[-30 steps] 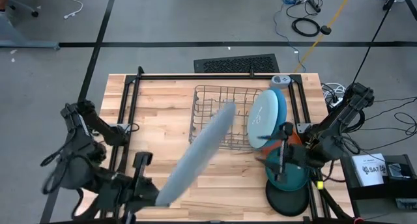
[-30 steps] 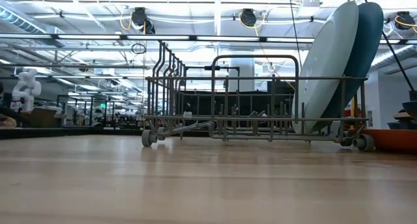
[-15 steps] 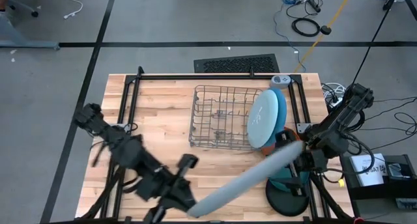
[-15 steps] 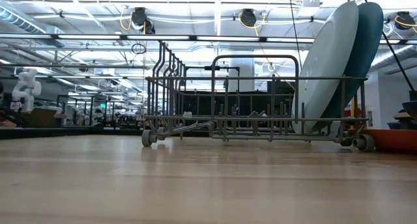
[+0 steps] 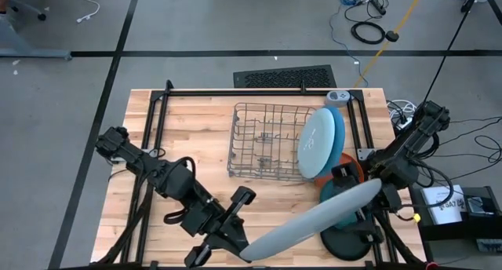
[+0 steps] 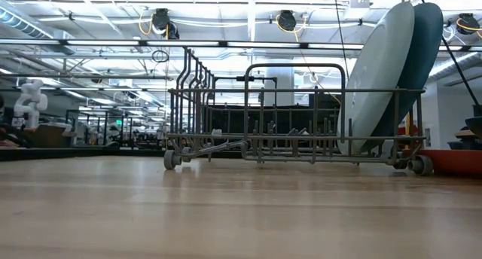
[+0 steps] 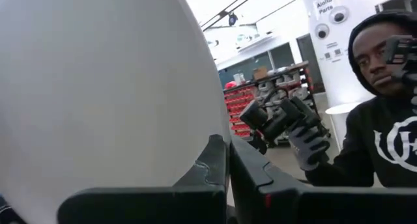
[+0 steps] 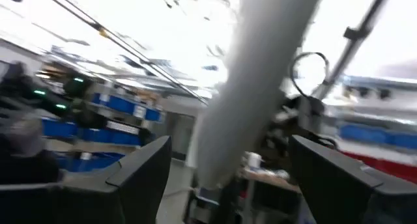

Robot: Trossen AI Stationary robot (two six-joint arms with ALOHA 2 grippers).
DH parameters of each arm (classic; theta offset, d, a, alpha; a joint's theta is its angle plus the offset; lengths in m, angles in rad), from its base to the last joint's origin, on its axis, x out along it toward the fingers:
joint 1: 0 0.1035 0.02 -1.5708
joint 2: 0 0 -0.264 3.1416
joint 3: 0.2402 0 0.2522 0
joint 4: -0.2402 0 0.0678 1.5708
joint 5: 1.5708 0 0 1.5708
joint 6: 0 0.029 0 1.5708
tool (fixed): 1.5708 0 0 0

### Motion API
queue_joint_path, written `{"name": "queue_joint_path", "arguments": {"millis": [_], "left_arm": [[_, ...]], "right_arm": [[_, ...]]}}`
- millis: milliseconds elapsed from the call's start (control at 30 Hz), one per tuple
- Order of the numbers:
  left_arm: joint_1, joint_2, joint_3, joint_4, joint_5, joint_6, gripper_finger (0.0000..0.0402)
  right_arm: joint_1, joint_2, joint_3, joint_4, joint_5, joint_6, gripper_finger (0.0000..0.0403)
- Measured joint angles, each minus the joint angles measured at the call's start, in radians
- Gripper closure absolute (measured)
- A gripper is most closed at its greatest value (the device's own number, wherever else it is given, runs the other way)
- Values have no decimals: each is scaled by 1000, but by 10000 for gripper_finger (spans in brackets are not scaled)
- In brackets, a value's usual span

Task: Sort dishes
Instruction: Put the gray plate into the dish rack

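The left claw [image 5: 240,240] at the bench's [image 5: 188,129] 6 o'clock, pinching the round flat grey plate [image 5: 314,219], has swung it toward the right claw [image 5: 363,198], fingers spread at 4 o'clock, so probably a handover.

Wooden table [image 5: 196,136] carries wire rack [image 5: 263,140], stacked plates [image 5: 345,242]

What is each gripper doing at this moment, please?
Left gripper: closed on the rim of the large pale grey round plate.
Right gripper: open, with that plate between its fingers.
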Motion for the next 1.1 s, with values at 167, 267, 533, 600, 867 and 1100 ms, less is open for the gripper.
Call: {"name": "queue_joint_path", "arguments": {"millis": [167, 267, 533, 600, 867, 1100], "left_arm": [[1, 0, 0, -16, 1, -25, 401], [6, 0, 0, -36, -11, -29, 401], [26, 30, 0, -44, -22, -55, 401], [26, 30, 0, -44, -24, -55, 401], [17, 25, 0, -8, -81, -49, 384], [-37, -19, 0, 1, -276, 86, 273]], "right_arm": [[0, 0, 0, 18, -19, -10, 107], [0, 14, 0, 57, -30, -22, 124], [0, 34, 0, 99, -30, -58, 248], [0, 34, 0, 98, -30, -62, 293], [2, 36, -1, 77, -48, -76, 388], [0, 35, -1, 70, 4, -91, 396]]}}
